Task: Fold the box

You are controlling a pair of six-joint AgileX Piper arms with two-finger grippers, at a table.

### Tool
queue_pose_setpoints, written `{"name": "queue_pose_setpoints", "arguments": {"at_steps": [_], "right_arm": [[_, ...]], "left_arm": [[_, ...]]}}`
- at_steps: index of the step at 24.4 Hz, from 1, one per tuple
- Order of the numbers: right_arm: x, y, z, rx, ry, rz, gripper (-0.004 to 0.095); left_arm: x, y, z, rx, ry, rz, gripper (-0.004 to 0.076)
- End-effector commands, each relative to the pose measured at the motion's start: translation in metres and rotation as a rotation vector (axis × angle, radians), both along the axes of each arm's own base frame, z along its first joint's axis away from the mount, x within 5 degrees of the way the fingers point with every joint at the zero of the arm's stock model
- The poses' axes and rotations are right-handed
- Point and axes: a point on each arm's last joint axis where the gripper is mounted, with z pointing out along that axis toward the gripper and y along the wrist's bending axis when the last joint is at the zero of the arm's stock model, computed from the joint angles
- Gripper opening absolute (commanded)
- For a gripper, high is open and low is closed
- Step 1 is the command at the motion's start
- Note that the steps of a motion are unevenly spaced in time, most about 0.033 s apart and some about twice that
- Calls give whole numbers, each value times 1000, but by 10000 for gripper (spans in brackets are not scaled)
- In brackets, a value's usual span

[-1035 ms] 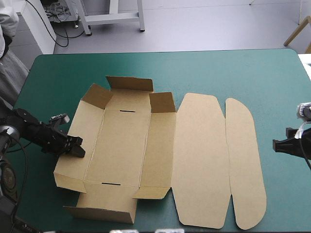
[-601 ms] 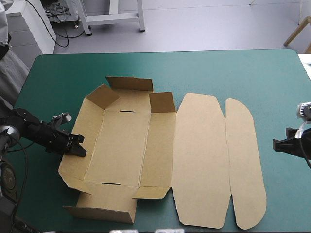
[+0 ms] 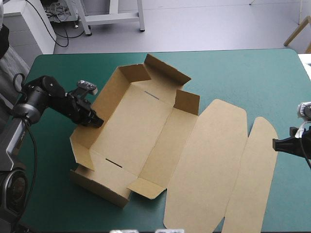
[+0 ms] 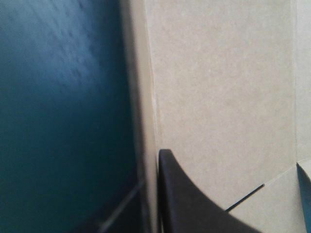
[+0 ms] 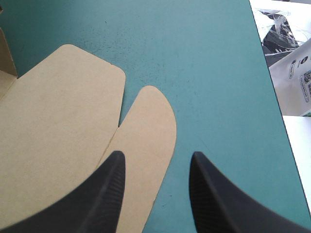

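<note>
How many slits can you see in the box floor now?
2. In the box, the far slit lies by the raised far wall, the near slit by the near wall. None seems hidden.

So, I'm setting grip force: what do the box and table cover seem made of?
The box: matte brown board, likely cardboard; it holds sharp creases and cut slots. The teal-green cover: smooth, faintly speckled sheet; material unclear, perhaps a mat.
</note>
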Motion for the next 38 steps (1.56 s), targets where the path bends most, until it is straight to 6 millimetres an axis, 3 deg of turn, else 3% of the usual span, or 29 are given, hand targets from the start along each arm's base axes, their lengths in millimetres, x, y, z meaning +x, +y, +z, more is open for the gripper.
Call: {"name": "queue_pose_setpoints", "arguments": {"at_steps": [1, 4, 6, 9, 17, 22, 31, 33, 38], "right_arm": [[1, -1, 12, -23, -88, -1, 373], [1, -1, 12, -23, -88, -1, 253], [1, -1, 12, -24, -88, -1, 154], [1, -1, 12, -24, -88, -1, 77], [1, -1, 12, -26, -94, -2, 71], [1, -1, 12, -26, -94, -2, 71], [1, -1, 12, -26, -94, -2, 72], [1, -1, 12, -26, -94, -2, 72], [1, 1, 12, -1, -95, 11, 70]], "left_arm": [[-4, -31, 74, 109, -250, -107, -9], [-5, -61, 112, 262, -487, -209, -9], [-9, -83, 124, 343, -610, -300, -9], [-15, -107, 127, 420, -729, -439, -9], [-26, -138, 131, 500, -886, -577, -9], [-33, -154, 118, 554, -942, -657, -10], [-63, -180, 86, 725, -1098, -753, -10], [-77, -185, 72, 715, -1176, -761, -9], [-88, -178, 36, 652, -1182, -778, -9]]}}
